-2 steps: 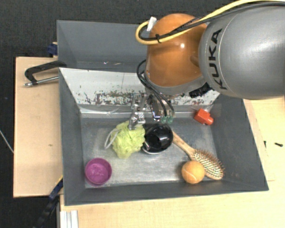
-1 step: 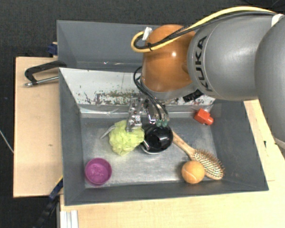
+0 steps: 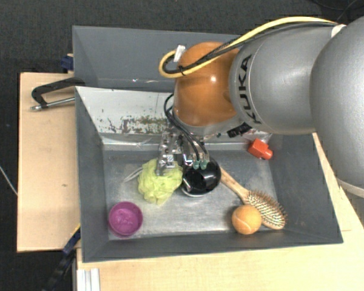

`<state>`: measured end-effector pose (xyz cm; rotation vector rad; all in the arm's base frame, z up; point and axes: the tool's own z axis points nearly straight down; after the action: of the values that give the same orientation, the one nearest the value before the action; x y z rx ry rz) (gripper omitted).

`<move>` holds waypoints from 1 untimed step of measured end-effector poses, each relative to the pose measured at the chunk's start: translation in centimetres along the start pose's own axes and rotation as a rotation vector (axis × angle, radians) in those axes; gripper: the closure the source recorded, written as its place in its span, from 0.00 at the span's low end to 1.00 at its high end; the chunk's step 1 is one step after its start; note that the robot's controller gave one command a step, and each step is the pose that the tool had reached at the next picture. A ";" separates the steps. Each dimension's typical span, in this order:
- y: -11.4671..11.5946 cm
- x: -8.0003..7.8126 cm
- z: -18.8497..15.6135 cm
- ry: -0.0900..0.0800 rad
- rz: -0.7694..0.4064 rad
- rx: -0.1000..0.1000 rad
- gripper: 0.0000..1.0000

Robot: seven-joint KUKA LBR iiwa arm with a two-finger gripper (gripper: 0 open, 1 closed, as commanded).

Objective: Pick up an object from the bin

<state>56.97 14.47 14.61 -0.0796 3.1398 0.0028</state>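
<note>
Six small things lie on the smooth floor of a grey metal bin (image 3: 91,162). Its back wall is scuffed and scratched. A dark rough floor (image 3: 30,23) shows round the bin.

The gripper (image 3: 168,160) hangs down near the middle of the bin. Its tip is right at the top edge of a yellow-green crumpled soft lump (image 3: 158,185). The lump looks squashy and wrinkled, like a scrunched cloth. I cannot tell how far the gripper is open, or whether it has hold of the lump.

Just beside the lump, on its right, sits a shiny black round thing (image 3: 201,179). A wooden hairbrush with bristles (image 3: 264,206) lies further right, touching a fuzzy orange ball (image 3: 247,219). A round purple thing (image 3: 125,217) sits near the front left corner. A small orange-red plastic piece (image 3: 260,148) lies by the back wall.
</note>
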 end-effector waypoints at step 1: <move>0.3 -0.9 -6.7 -0.002 -0.001 0.000 1.00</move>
<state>57.84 14.76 21.26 -0.0806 3.1382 0.0026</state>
